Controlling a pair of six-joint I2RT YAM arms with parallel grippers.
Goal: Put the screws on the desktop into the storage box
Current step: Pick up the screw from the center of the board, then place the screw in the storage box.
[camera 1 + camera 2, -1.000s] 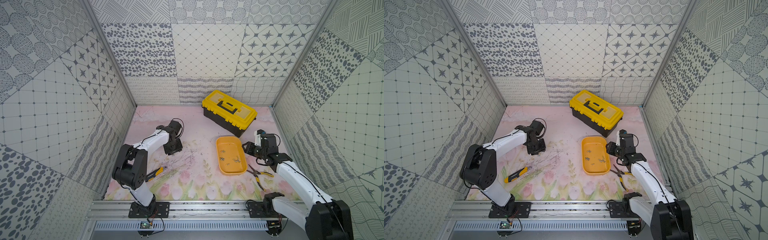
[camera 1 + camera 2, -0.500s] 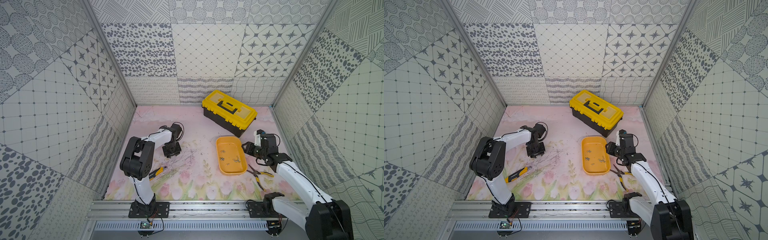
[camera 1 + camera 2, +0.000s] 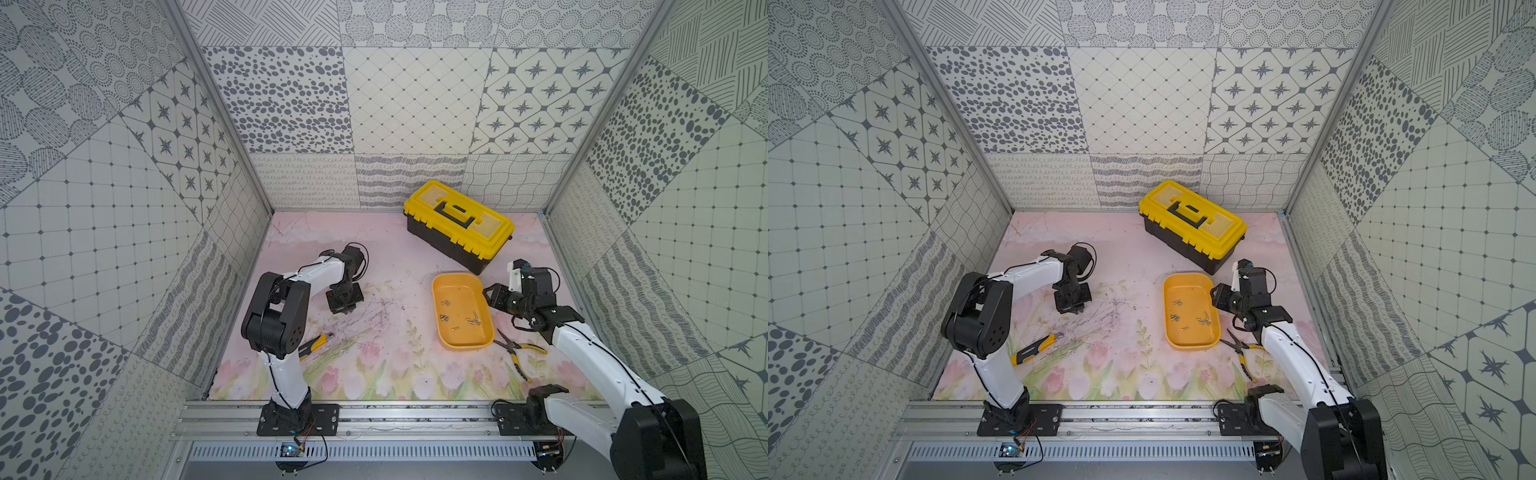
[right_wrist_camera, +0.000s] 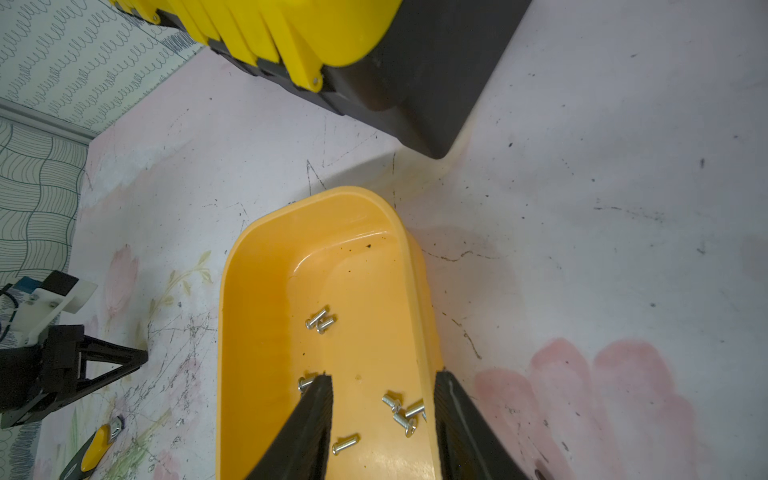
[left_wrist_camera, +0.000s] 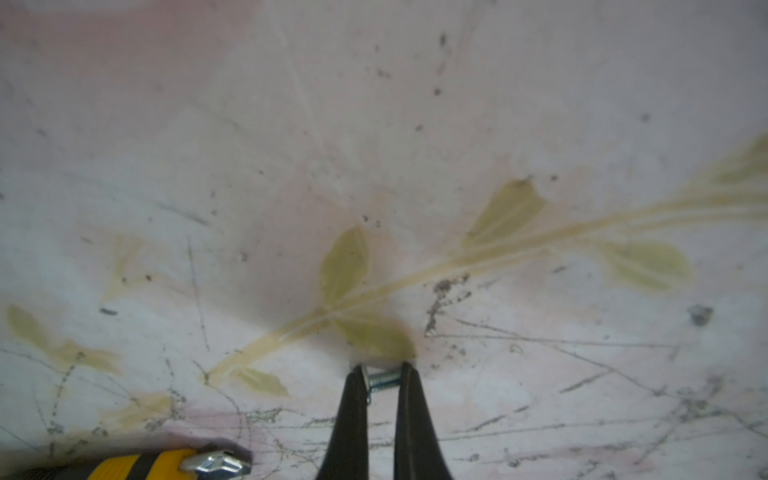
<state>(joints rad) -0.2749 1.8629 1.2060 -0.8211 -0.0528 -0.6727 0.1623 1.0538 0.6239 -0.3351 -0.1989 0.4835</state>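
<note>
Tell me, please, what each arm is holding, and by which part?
The left gripper pinches one screw end to end, head against one jaw, tip against the other. The right gripper, jaws open astride one wall of the box, holds nothing.

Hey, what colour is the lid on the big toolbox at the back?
Bright yellow. The toolbox lid shows best in a top view.

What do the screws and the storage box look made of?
Screws: bright silvery metal, probably steel; they glint, and the one pinched in the left claw shows threads. Storage box: smooth moulded plastic, apparently; glossy highlights on rounded orange-yellow walls.
</note>
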